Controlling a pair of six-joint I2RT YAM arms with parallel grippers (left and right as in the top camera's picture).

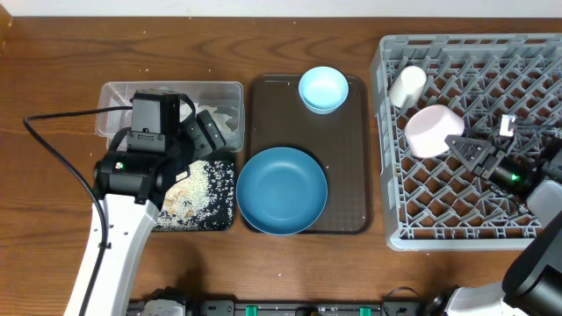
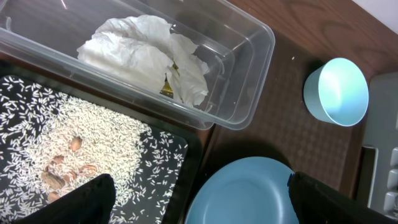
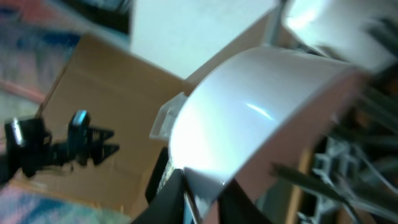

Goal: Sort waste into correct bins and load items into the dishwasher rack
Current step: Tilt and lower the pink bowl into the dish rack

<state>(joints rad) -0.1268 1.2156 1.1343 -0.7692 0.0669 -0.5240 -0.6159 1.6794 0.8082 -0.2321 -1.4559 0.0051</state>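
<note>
L gripper (image 2: 208, 200) is held wide open, empty, above black tray (image 2: 193, 155) nr its right edge. Rice (image 2: 81, 143) is spread over the tray. Tissue (image 2: 143, 53) + wrapper (image 2: 169, 84) are seen in clear tub (image 1: 224, 88), just past tray's far edge. R gripper (image 1: 463, 145) is set at rim of pink-rimmed bowl (image 1: 430, 130), which is tipped on its side in rack (image 1: 465, 235) nr far-left corner, beside white cup (image 1: 407, 85); clamped or loose can't be told. Deep-blue bowl (image 1: 281, 190) is at serving tray's (image 1: 347, 158) near-left corner, light-blue bowl (image 1: 323, 89) at its far edge.
</note>
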